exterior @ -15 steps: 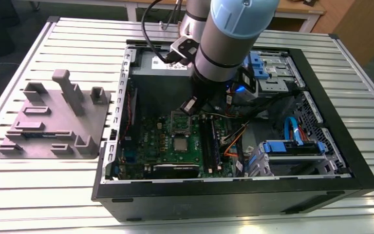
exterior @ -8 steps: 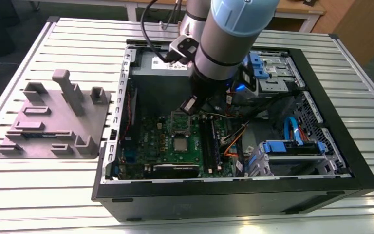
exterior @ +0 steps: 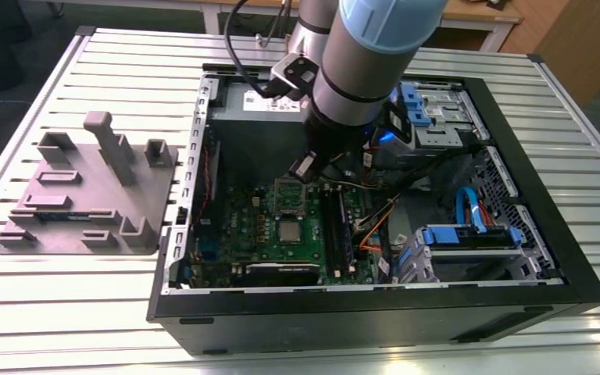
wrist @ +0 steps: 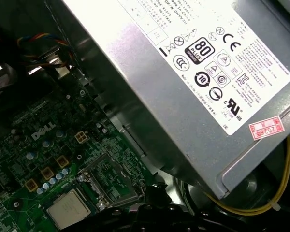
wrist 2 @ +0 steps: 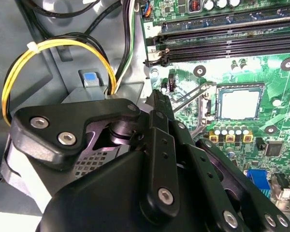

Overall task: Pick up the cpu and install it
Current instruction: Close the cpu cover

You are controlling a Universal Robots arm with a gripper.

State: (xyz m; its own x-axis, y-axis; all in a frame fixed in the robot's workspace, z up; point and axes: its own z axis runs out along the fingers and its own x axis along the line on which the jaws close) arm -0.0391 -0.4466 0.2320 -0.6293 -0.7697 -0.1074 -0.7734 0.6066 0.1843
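Open black PC case [exterior: 383, 308] lying on slatted metal table [exterior: 60, 305]. Green motherboard [exterior: 279, 234] inside, beside grey power supply [wrist: 183, 82] with white label. Yellow cable loop [wrist 2: 19, 72] near it. Blue drive caddy [exterior: 467, 234] toward exterior view's right. Grey fixture tray [exterior: 81, 195] on table, exterior view's left.

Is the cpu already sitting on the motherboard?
Yes, in the second wrist view the cpu lies flat in its socket on the motherboard.
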